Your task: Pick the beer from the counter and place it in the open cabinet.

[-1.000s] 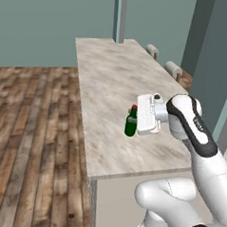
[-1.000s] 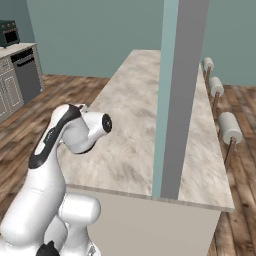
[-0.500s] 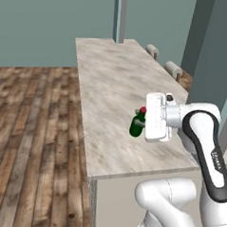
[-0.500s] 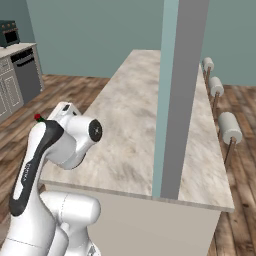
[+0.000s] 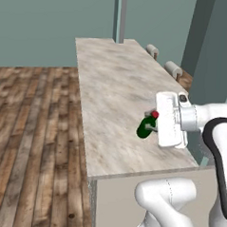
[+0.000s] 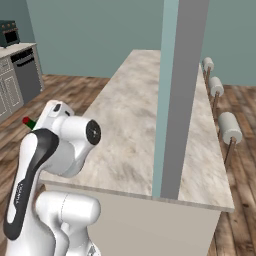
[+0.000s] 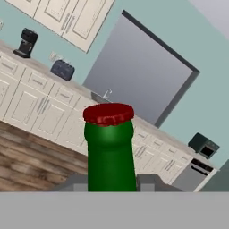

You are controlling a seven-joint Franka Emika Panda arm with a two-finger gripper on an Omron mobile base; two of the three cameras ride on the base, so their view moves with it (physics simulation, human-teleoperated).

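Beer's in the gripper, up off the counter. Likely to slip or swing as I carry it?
The beer looks like smooth glass, so probably slippery. The gripper holds it near the red cap, body hanging tilted, so it may pivot. Being rigid, it won't flex, but a drop onto the counter could break it.

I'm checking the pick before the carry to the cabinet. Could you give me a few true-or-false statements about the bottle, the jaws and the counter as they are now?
1. The small dark green glass bottle with a red cap is clamped in the gripper. True.
2. The bottle stands upright on the light marbled stone counter. False: it is held tilted above the counter.
3. The jaws stand wide open. False: they are shut on the bottle.
4. The hand view shows the bottle's red cap against a row of white cabinets. True.
5. The bottle has a blue cap. False: it is red.
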